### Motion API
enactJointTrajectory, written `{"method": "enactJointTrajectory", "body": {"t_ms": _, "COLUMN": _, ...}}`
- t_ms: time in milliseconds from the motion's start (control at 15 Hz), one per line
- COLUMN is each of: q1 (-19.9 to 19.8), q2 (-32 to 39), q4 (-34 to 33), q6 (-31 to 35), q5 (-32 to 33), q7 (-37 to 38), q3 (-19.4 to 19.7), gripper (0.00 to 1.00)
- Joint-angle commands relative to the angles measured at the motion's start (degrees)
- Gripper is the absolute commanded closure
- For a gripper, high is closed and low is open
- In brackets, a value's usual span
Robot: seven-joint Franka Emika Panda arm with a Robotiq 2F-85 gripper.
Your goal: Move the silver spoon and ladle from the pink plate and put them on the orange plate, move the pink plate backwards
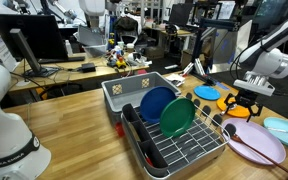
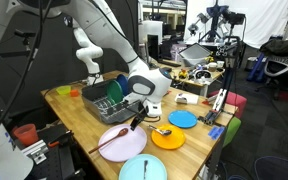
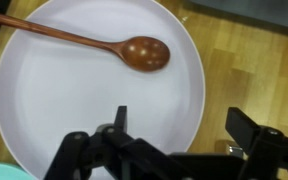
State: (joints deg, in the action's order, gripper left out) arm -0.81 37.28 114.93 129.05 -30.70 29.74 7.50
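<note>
The pink plate (image 3: 74,90) fills the wrist view and also shows in both exterior views (image 1: 259,145) (image 2: 122,145). A brown spoon (image 3: 134,50) lies across it. The orange plate (image 2: 169,138) sits beside it, with a small shiny metal utensil (image 2: 161,129) on it; I cannot tell whether this is the spoon or the ladle. In an exterior view the orange plate (image 1: 227,103) is partly hidden behind my gripper (image 1: 242,106). My gripper (image 3: 182,130) is open and empty, hovering over the pink plate's rim next to the orange plate (image 2: 137,122).
A blue plate (image 1: 206,92) (image 2: 182,119) lies beyond the orange one. A light-blue plate (image 1: 284,128) (image 2: 144,168) lies near the pink plate. A dish rack (image 1: 184,150) holds a blue and a green plate. A grey bin (image 1: 129,92) stands behind it.
</note>
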Motion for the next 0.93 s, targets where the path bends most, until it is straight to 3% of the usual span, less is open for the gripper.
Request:
{"method": "enactJointTrajectory", "body": {"t_ms": 0, "q1": 1.82, "q2": -6.64, "q4": 7.16, "q6": 1.16, "q5": 8.37, "q7": -3.12, "q3": 0.07, "gripper": 0.00}}
{"method": "enactJointTrajectory", "body": {"t_ms": 267, "q1": 2.88, "q2": -8.43, "q4": 9.98, "q6": -2.99, "q5": 16.69, "q7": -6.59, "q3": -1.38, "gripper": 0.00}}
{"method": "enactJointTrajectory", "body": {"t_ms": 467, "q1": 2.94, "q2": -6.73, "q4": 9.71, "q6": -7.89, "q5": 21.52, "q7": -10.18, "q3": -2.27, "gripper": 0.00}}
{"method": "enactJointTrajectory", "body": {"t_ms": 867, "q1": 3.25, "q2": -3.42, "q4": 8.64, "q6": -10.94, "q5": 28.51, "q7": -20.09, "q3": -4.75, "gripper": 0.00}}
